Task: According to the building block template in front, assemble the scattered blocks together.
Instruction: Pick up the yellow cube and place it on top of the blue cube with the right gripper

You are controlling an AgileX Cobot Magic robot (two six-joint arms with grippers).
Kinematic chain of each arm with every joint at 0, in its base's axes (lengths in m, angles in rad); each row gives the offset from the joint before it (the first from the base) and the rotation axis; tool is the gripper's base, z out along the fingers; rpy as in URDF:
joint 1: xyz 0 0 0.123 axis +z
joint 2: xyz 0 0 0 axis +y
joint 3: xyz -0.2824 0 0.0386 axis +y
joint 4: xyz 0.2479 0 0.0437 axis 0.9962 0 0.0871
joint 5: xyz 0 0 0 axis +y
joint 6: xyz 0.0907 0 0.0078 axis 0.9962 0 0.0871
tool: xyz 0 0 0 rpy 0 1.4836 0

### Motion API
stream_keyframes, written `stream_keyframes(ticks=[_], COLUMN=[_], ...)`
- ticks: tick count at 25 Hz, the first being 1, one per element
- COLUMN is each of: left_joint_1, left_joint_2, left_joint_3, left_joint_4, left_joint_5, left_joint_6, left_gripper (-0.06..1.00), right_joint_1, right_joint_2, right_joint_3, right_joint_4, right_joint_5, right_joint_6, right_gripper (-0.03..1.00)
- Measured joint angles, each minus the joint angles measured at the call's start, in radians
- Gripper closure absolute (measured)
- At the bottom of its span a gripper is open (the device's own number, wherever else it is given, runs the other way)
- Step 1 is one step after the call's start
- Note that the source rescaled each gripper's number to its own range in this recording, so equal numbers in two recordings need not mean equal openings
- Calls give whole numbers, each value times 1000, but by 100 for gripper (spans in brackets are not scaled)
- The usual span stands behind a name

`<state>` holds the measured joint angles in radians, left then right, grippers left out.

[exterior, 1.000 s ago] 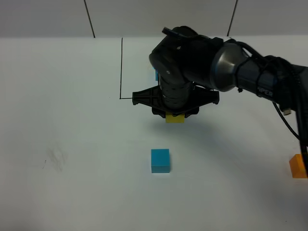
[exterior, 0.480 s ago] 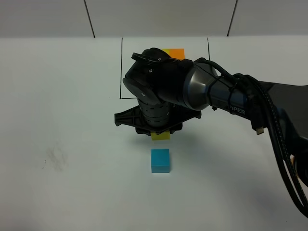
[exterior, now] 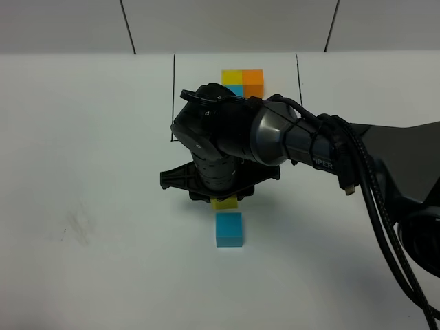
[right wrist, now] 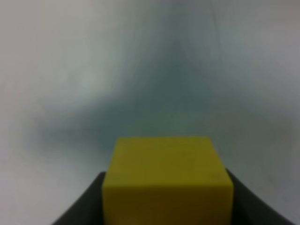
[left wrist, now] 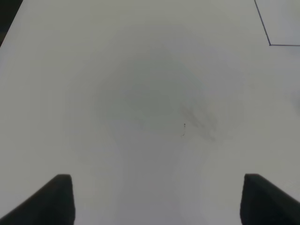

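My right gripper [exterior: 224,201] is shut on the loose yellow cube [exterior: 224,203] and holds it just behind the loose light blue cube [exterior: 229,229], near table height. The right wrist view shows the yellow cube [right wrist: 166,180] between the dark fingers. The template [exterior: 243,82] sits at the back inside a thin black rectangle: yellow and orange cubes side by side, a blue one partly hidden by my arm. The loose orange cube is out of view, hidden by my right arm. My left gripper [left wrist: 154,201] is open and empty over bare table.
The black drawn line [exterior: 173,96] of the frame runs at the back left of my right arm. A faint smudge [exterior: 77,227] marks the table at the left. My right arm and its cables [exterior: 371,192] cover the right side of the table.
My right gripper has carried the yellow cube from in front of the template forward and left, down to just behind the light blue cube. The template has come into view.
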<state>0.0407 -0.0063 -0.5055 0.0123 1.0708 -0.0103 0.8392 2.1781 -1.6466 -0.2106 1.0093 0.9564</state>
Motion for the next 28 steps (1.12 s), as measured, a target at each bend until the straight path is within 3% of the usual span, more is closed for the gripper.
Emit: stream_keyframes(ticks=[9, 28], left_joint_1=[0, 0], left_joint_2=[0, 0], left_joint_3=[0, 0], left_joint_4=[0, 0], left_joint_5=[0, 0], left_joint_6=[0, 0], left_gripper=[40, 40], right_joint_1=[0, 0], right_joint_2=[23, 83], right_joint_3=[0, -1], right_joint_4=[-28, -5], right_joint_5=[3, 23], right_joint_6=[55, 60], right_gripper=[95, 95])
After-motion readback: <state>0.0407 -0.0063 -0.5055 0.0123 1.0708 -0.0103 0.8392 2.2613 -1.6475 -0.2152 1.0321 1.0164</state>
